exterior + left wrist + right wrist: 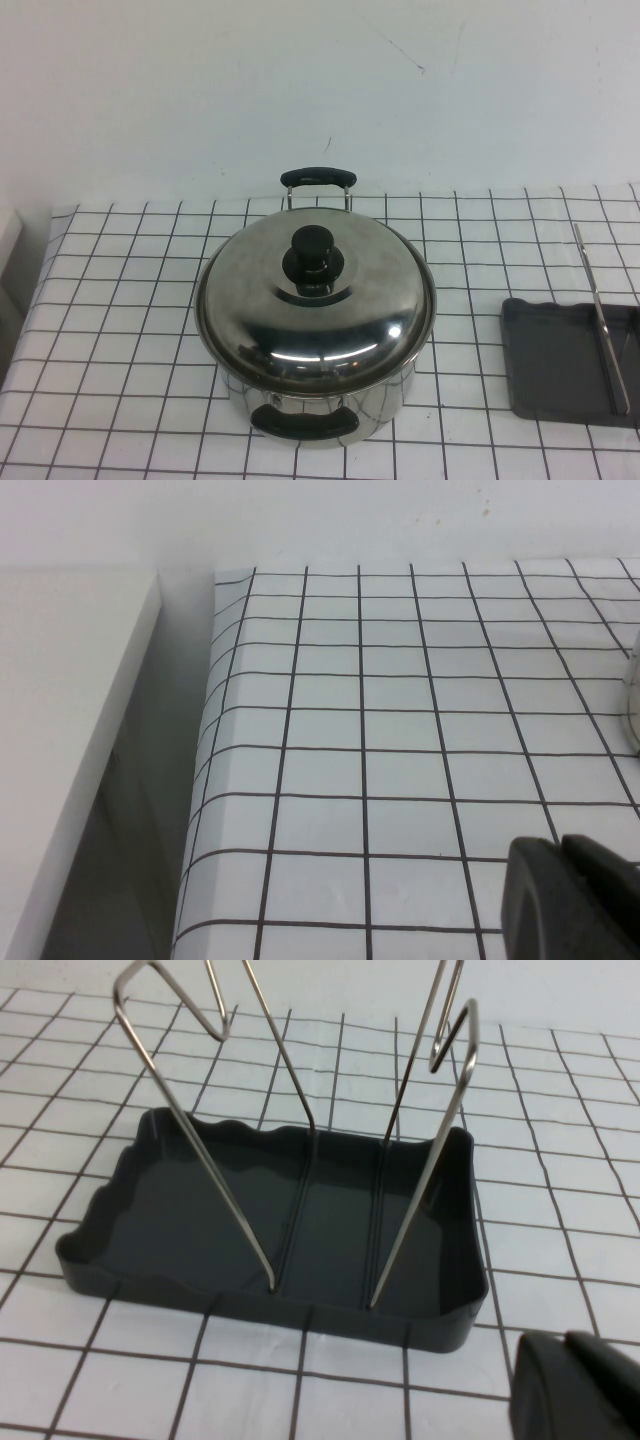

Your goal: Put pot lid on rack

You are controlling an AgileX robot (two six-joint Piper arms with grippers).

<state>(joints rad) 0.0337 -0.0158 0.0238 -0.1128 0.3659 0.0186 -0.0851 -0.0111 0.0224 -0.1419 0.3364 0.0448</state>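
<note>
The pot lid (pixel 315 300), shiny steel and domed with a black knob (pixel 313 255), sits closed on the steel pot (pixel 320 415) at the table's middle. The rack (pixel 560 365), a dark grey tray with a slanted metal bar (pixel 600 320), lies at the right edge. It fills the right wrist view (pixel 300 1220), empty, with wire hoops rising from it. My right gripper (pixel 566 1345) is shut and empty, just beside the rack's near corner. My left gripper (pixel 562 848) is shut and empty over the table's left part. Neither gripper shows in the high view.
The table (pixel 120 300) wears a white cloth with a black grid. Its left edge (pixel 205 780) drops off beside a white ledge (pixel 60 720). A sliver of the pot (pixel 633 705) shows in the left wrist view. A white wall stands behind.
</note>
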